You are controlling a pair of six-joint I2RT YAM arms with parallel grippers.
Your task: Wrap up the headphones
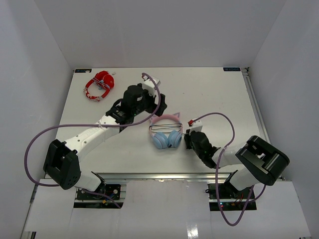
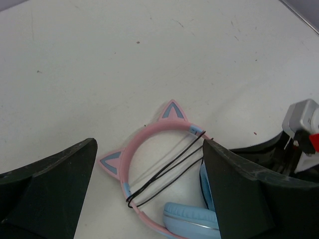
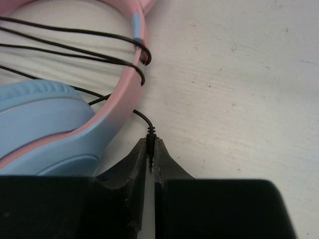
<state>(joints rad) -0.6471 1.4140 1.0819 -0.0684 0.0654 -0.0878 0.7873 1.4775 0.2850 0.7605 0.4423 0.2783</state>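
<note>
A white table [image 1: 209,94] is sitting inside plain white walls, and the headphones [image 1: 166,132] are lying flat near its middle, a little toward the near edge, with the cat ears pointing toward the far edge. The thin black cable [image 2: 169,167] is crossing the open arch of the pink headband in several turns, so most of the wrapping is looking done. What is remaining, as I judge it, is the short loose tail ending in the plug [image 3: 150,133], which is waiting to be laid round or tucked in. The right gripper [image 3: 151,152] is reaching in low from the near right side, just beside the headband, its jaws pressed together and pinching that plug. The left gripper [image 2: 149,149] is hovering above the headphones on their far left side, fingers spread wide and gripping nothing. Red-and-white headphones [image 1: 100,85] are lying near the far left corner, well apart.
</note>
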